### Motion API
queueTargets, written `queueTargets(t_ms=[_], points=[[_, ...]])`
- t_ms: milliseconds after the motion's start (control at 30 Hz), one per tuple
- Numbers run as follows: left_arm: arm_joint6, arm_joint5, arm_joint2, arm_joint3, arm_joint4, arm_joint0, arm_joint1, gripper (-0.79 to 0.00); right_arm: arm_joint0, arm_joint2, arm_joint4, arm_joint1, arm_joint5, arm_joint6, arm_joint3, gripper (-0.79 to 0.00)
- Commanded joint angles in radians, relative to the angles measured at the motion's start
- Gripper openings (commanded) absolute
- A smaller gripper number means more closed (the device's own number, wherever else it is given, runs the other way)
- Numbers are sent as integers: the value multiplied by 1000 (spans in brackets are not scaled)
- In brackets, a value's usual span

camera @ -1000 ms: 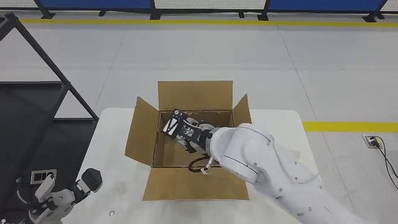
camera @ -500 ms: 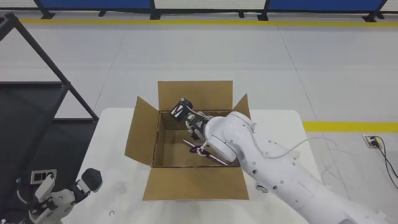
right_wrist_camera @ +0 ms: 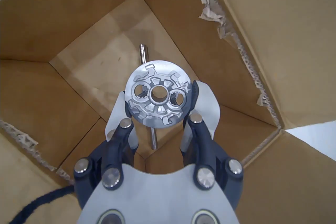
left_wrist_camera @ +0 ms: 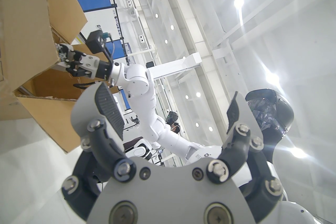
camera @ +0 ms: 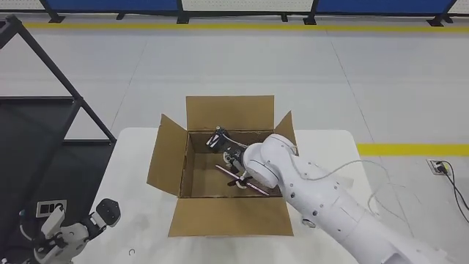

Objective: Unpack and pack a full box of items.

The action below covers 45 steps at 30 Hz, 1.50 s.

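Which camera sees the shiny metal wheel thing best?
The right wrist view: the metal disc faces the camera, held by the right gripper in the box. The left wrist view shows it small and far; in the top view the right arm mostly hides it.

open brown cardboard box is holding a thin steel rod; right gripper is clamping a notched silver disc toward 12 o'clock.
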Motion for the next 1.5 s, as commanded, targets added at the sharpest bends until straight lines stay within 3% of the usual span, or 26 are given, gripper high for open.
queueTargets(t_ms=[0, 300, 667, 833, 1000, 1367, 1467], points=[[0, 0, 0, 0, 0, 0, 0, 0, 11, -18, 28, -28, -14, -36, 91, -785], [0, 0, 0, 0, 0, 0, 0, 0, 55, -79, 51, -153, 24, -169, 361, -785], [0, 0, 0, 0, 0, 0, 0, 0, 95, -84, 86, -255, -10, -225, 593, -785], [0, 0, 0, 0, 0, 0, 0, 0, 108, -83, 89, -288, -26, -229, 661, -563], [0, 0, 0, 0, 0, 0, 0, 0, 115, -82, 84, -314, -39, -239, 710, -474], [0, 0, 0, 0, 0, 0, 0, 0, 130, -73, 68, -347, -61, -257, 771, -425], [0, 0, 0, 0, 0, 0, 0, 0, 132, -70, 64, -353, -65, -260, 782, -372]])
